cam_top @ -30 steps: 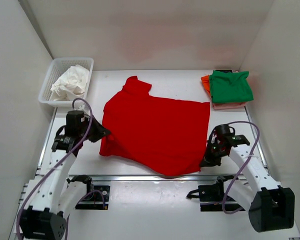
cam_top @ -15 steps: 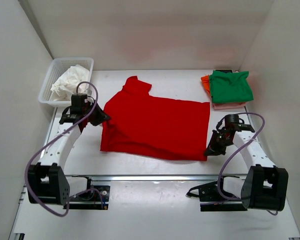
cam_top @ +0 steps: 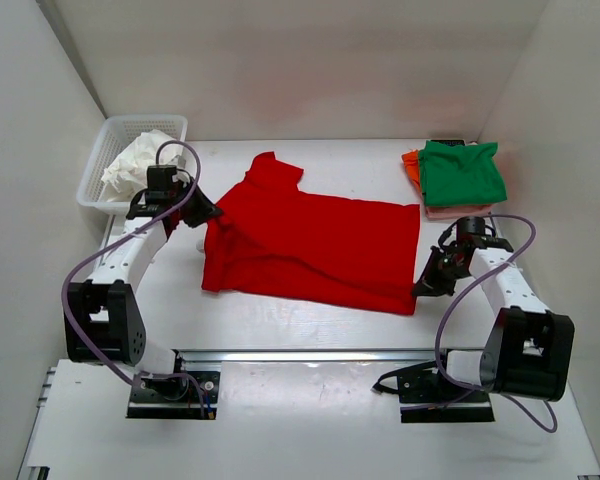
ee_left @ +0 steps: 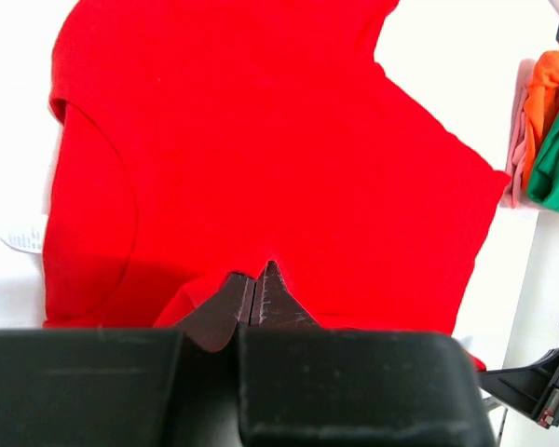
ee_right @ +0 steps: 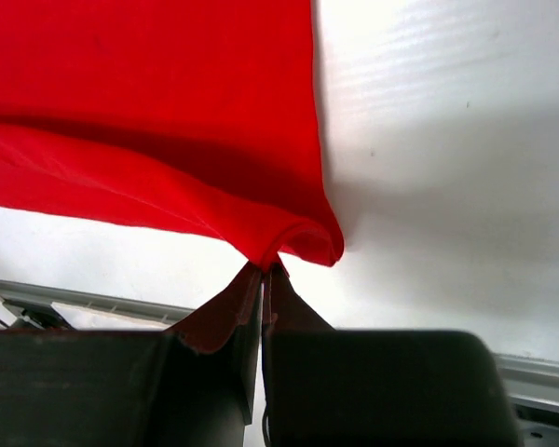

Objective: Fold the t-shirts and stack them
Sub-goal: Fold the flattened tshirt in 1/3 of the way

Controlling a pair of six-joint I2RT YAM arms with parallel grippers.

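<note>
A bright red t-shirt (cam_top: 310, 240) lies spread across the middle of the table, its sleeve pointing to the back. My left gripper (cam_top: 208, 214) is shut on the shirt's left edge; in the left wrist view its tips (ee_left: 258, 276) pinch the red cloth (ee_left: 261, 140). My right gripper (cam_top: 421, 290) is shut on the near right corner, where the right wrist view shows a fold of the red shirt (ee_right: 149, 93) bunched between the tips (ee_right: 266, 268). At the back right lies a folded stack: a green t-shirt (cam_top: 463, 172) over an orange one (cam_top: 411, 165) and a pale pink one (cam_top: 458, 211).
A white plastic basket (cam_top: 92, 185) holding crumpled white cloth (cam_top: 140, 165) stands at the back left, just behind the left arm. White walls close in both sides and the back. A metal rail (cam_top: 310, 355) runs along the near edge by the arm bases.
Both arms have swung away from the near edge toward the back, drawing the red shirt's near hem with them. The shirt now covers less depth of the table.
</note>
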